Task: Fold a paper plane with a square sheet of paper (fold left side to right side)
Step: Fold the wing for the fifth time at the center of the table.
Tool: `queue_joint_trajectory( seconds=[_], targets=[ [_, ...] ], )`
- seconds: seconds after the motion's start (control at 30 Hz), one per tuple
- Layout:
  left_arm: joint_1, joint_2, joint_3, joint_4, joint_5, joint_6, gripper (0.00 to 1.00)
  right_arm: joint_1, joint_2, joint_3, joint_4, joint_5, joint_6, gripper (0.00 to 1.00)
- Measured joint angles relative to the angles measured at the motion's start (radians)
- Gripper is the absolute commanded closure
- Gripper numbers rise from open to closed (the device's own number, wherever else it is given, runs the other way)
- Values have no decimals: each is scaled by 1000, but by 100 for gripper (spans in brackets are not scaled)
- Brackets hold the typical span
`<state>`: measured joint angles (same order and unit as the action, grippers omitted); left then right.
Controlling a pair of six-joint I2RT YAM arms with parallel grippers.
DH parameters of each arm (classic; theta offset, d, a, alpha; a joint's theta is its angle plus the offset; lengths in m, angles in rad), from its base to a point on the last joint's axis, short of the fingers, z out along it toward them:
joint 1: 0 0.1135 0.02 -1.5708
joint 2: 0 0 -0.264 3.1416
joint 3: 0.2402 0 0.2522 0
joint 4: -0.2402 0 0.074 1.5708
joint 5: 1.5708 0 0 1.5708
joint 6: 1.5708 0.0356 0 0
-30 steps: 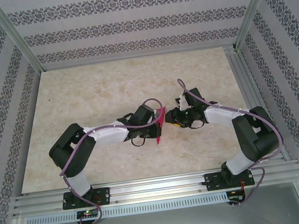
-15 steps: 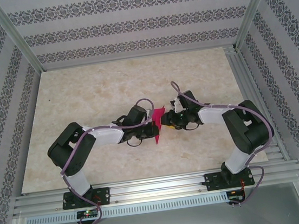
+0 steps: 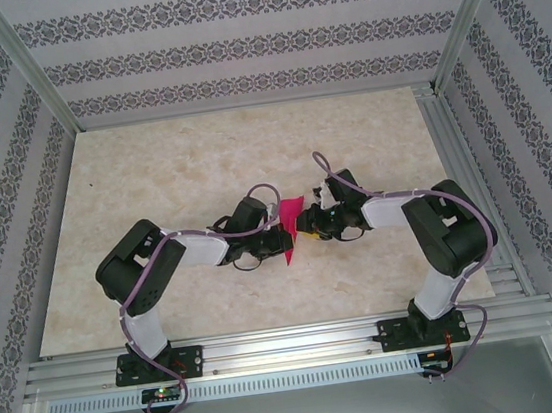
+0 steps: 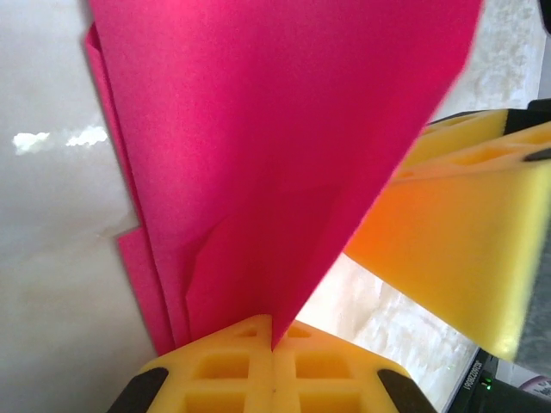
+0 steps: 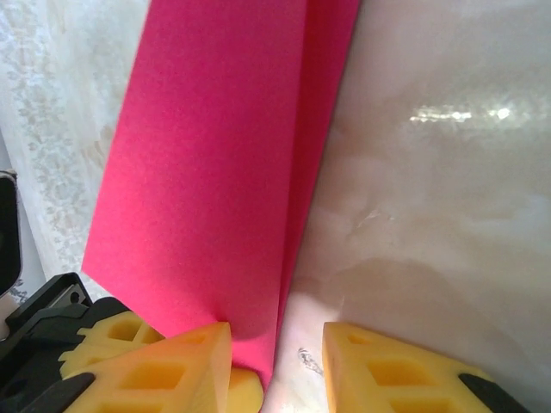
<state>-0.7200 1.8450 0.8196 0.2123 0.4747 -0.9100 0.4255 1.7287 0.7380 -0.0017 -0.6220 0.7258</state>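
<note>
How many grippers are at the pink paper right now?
2. The left gripper is shut on the paper from the left; the right gripper straddles its edge from the right, jaws apart.

- The right gripper [image 3: 303, 225] has edged slightly left at the right edge of the sheet of paper [image 3: 290, 227]
- Its jaws have narrowed
- The right arm's elbow [image 3: 450, 230] has swung left and upward
- The left gripper [image 3: 280, 238] and the paper have edged slightly left
</note>
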Motion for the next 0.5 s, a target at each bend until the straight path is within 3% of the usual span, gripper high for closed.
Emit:
queue_joint_trajectory(
  seconds=[0.5],
  targets=[
    [0,0,-5,32,6,-21,100,9,22,32,26,1,23,70]
  ],
)
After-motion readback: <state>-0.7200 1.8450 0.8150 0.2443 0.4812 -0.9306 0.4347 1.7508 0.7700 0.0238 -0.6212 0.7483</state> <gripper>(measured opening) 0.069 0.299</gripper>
